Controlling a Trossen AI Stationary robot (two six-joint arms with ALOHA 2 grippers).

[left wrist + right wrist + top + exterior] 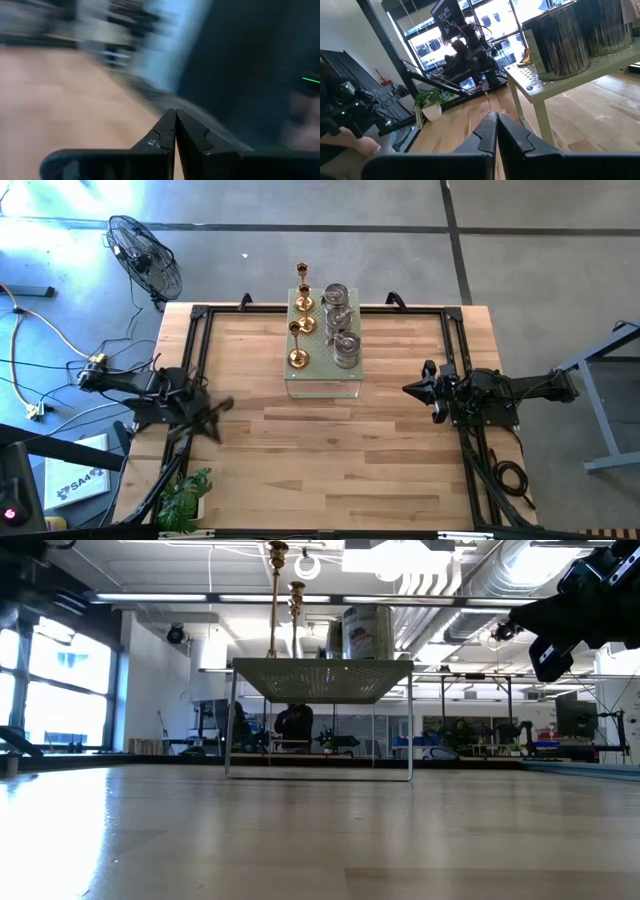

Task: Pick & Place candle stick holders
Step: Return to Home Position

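Gold candle holders (298, 358) and silver cans are lined up in two rows on the green shelf (322, 383). The left gripper (175, 113) and right gripper (496, 116) are clenched empty at the table's (330, 470) sides.

Dark jointed arms (500, 388), tapered black fingers (482, 134)

The wooden table (330, 465) is bare in front of the green shelf (322, 387) and on both sides of it. Gold holders (299, 358) and silver cans (345, 350) crowd the shelf top. Open space runs beneath it between thin legs.
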